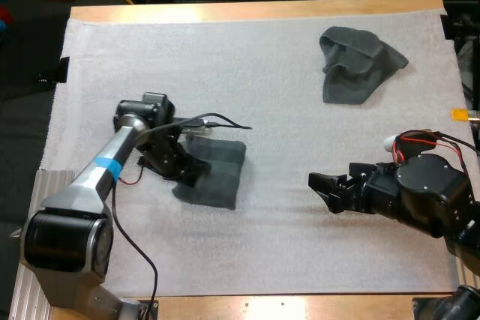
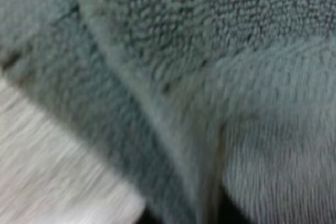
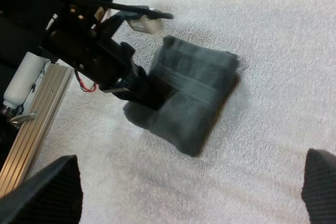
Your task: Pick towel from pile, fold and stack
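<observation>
The high view shows a crumpled towel (image 1: 358, 64) at the far right of the white mat (image 1: 285, 118), the right wrist view shows the left gripper (image 3: 144, 92) clamped on the folded towel (image 3: 197, 95) at its edge, and the right gripper (image 1: 321, 189) hovers well apart, fingers spread and empty.
</observation>
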